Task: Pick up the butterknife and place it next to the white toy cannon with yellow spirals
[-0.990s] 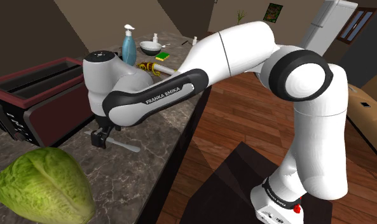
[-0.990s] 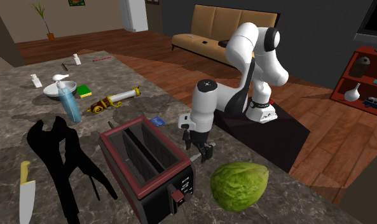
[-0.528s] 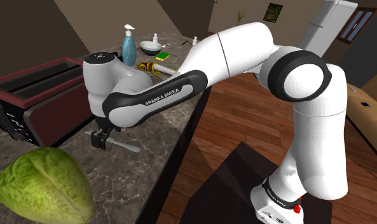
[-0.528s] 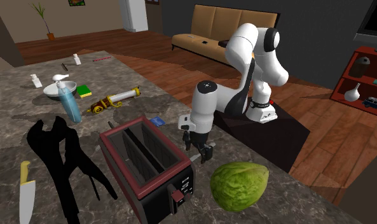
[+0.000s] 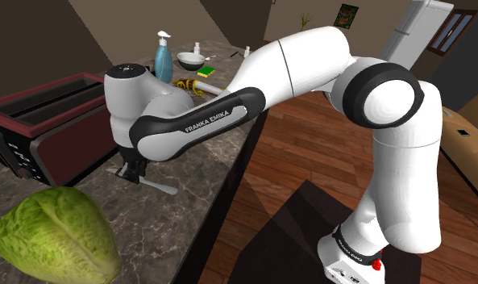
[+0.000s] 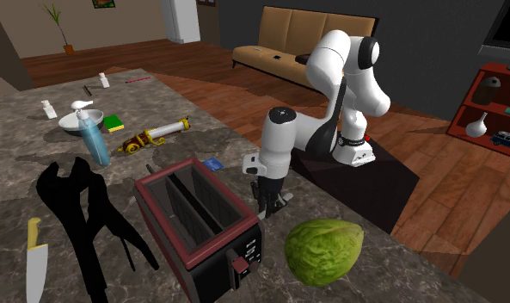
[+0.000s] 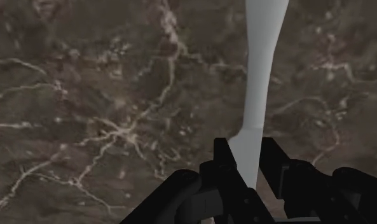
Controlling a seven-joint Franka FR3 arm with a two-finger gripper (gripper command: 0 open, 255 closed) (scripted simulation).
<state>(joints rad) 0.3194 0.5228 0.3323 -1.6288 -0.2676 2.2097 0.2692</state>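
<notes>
A: Knife (image 7: 260, 76)?
B: Flat on the counter (image 5: 203, 161) by the toaster (image 5: 43, 113). Gripper (image 7: 249, 153) fingers clamped across its narrow part.
A: Risk?
B: Thin, end-held. It may swing or slip during the carry to the cannon (image 6: 154, 134).

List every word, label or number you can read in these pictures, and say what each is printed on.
"FRANKA EMIKA": white letters on the dark band of the white arm, shoulder view.
Lettering on the dark ring at the arm's foot: too small to read.
Nothing else is legible.
</notes>
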